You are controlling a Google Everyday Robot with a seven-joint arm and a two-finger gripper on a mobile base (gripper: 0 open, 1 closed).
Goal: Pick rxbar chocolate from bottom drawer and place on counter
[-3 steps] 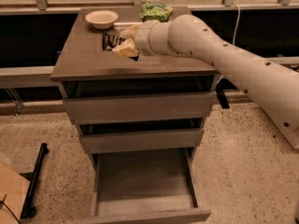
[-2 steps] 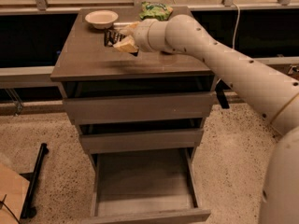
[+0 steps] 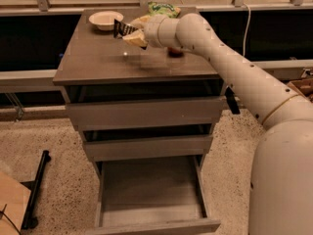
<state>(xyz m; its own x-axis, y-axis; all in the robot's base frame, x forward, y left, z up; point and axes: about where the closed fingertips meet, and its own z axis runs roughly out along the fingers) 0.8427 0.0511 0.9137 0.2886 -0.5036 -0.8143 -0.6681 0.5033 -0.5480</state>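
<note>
My gripper (image 3: 131,33) is opening around the rxbar chocolate (image 3: 122,29), a small flat black wrapper that sticks out to the left of the fingers. It hangs a little above the counter (image 3: 107,62), near its back middle. The white arm reaches in from the right across the counter. The bottom drawer (image 3: 149,190) stands pulled out below, its grey inside showing with nothing in it.
A white bowl (image 3: 105,19) sits at the counter's back left, close to the bar. A green snack bag (image 3: 164,9) lies at the back, partly behind the arm. A small dark object (image 3: 175,52) sits under the arm. The two upper drawers stand slightly out.
The gripper with the bar has shifted a little toward the back of the counter, closer to the bowl. The arm now fills more of the right side.
</note>
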